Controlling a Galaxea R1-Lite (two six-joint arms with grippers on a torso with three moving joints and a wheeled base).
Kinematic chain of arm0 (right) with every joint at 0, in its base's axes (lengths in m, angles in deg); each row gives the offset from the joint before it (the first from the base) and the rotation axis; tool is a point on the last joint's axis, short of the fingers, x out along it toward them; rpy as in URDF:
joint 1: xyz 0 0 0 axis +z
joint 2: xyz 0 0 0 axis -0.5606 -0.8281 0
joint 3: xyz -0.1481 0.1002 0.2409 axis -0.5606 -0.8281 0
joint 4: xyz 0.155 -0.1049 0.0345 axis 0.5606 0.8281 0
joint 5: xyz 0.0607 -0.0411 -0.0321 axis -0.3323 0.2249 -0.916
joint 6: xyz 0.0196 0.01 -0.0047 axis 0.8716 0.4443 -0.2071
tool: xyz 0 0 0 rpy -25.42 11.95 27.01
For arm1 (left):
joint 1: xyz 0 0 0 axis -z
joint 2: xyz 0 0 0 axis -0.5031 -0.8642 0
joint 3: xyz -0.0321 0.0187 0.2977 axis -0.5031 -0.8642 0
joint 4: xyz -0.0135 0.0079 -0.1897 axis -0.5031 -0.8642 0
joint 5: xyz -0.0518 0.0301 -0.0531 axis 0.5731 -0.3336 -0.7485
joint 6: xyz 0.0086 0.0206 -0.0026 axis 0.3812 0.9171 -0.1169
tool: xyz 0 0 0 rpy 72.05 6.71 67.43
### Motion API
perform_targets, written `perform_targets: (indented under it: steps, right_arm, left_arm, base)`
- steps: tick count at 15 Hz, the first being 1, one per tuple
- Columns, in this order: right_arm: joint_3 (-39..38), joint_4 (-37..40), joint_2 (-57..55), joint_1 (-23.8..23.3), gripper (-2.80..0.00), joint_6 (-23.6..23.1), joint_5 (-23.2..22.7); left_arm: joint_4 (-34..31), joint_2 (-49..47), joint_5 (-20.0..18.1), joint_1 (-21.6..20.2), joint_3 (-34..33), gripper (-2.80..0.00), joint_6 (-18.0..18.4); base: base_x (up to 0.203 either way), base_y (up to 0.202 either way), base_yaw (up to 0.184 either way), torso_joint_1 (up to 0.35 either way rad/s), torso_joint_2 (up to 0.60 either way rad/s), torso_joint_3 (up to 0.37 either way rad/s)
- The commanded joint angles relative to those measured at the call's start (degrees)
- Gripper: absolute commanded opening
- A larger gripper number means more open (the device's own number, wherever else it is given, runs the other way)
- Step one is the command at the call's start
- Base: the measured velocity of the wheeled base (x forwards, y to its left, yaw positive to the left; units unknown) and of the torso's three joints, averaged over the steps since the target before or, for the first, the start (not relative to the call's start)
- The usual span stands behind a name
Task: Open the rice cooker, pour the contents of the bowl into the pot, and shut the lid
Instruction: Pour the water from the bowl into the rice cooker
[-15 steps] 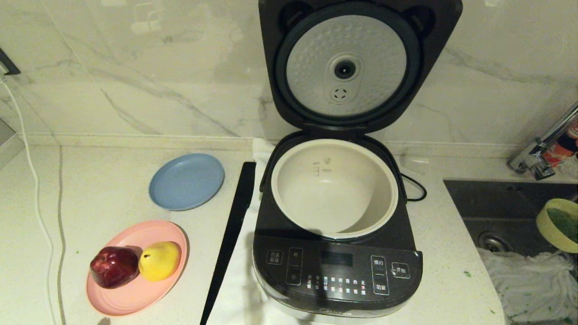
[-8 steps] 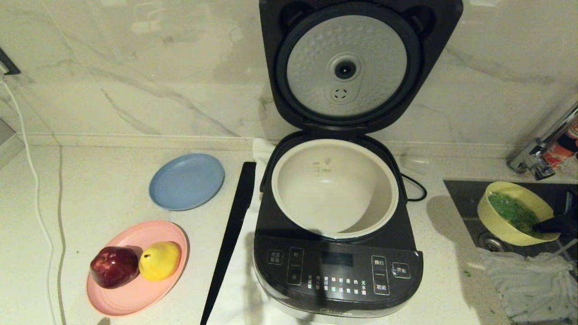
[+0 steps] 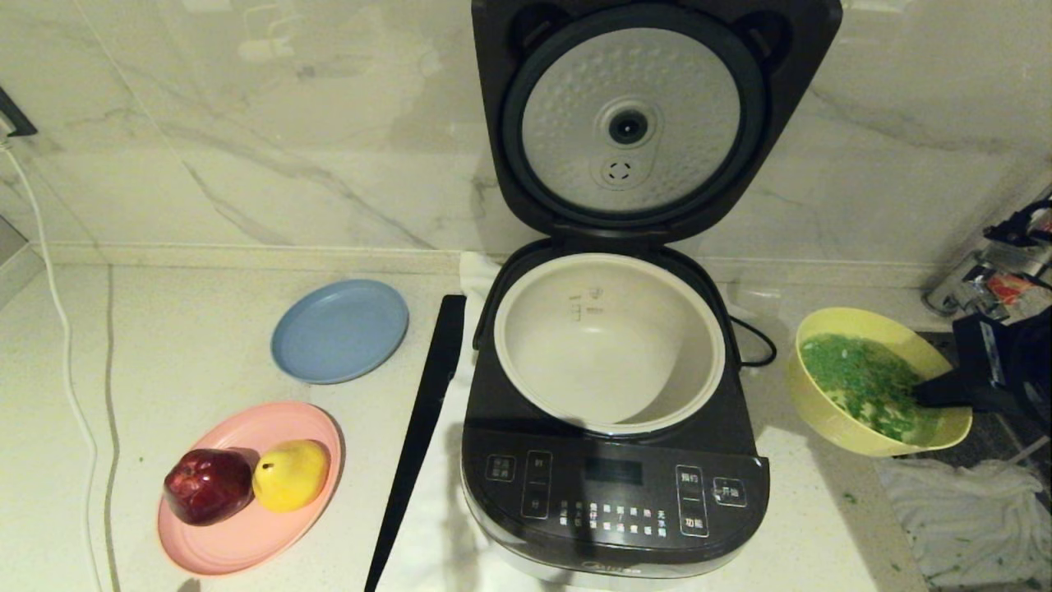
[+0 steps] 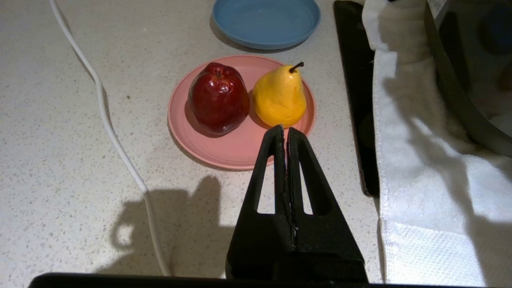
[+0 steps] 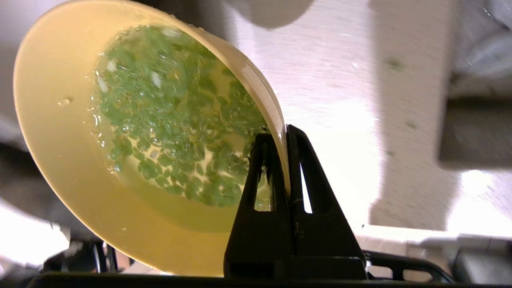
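Observation:
The dark rice cooker [image 3: 616, 485] stands at the middle of the counter with its lid [image 3: 633, 123] raised upright, silver inner plate showing. Its cream pot [image 3: 608, 341] holds nothing that I can see. To the cooker's right the pale yellow bowl [image 3: 855, 411] [image 5: 80, 168] hangs in the air with green chopped contents [image 3: 863, 382] [image 5: 176, 120] in pale liquid. My right gripper [image 3: 925, 395] [image 5: 285, 134] is shut on the bowl's rim, one finger inside and one outside. My left gripper [image 4: 285, 129] is shut on nothing, low over the counter near the pink plate, out of the head view.
A blue plate [image 3: 339, 330] and a pink plate [image 3: 246, 526] with a red apple [image 3: 207, 485] and a yellow pear [image 3: 289, 474] lie left of the cooker. A black strip [image 3: 419, 436] and white towel [image 4: 424, 160] lie beside it. A sink [image 3: 986, 448], faucet [image 3: 986, 279] and cloth [image 3: 970, 518] are right.
My right gripper has carried the bowl leftwards from over the sink to just right of the cooker, and the bowl stands more level. The cooker and the plates have not moved.

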Motion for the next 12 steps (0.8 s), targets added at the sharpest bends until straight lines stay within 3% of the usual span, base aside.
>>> perform_targets:
  steps: [1, 6, 9, 12]
  right_arm:
    - [5.16, 1.27, -0.82, 7.02, -2.80, 0.91, 1.90]
    - [14.02, 1.59, -6.78, 17.03, -2.80, 1.57, 8.40]
    - [19.29, 1.52, -12.34, 22.48, -2.80, 4.28, 13.21]
    - [24.67, 1.44, -17.12, 26.20, -2.80, 5.93, 14.73]
  left_arm:
    - [0.04, 0.04, 0.04, 0.01, -0.19, -2.80, 0.00]
    - [0.04, 0.04, 0.04, 0.01, -0.18, -2.80, 0.00]
    - [0.04, 0.04, 0.04, 0.01, -0.23, -2.80, 0.00]
    - [0.04, 0.04, 0.04, 0.01, -0.18, -2.80, 0.00]
  base:
    - [0.000, 0.000, 0.000, 0.000, 0.00, 0.000]
    - [0.000, 0.000, 0.000, 0.000, 0.00, 0.000]
    - [0.000, 0.000, 0.000, 0.000, 0.00, 0.000]
    - [0.000, 0.000, 0.000, 0.000, 0.00, 0.000]
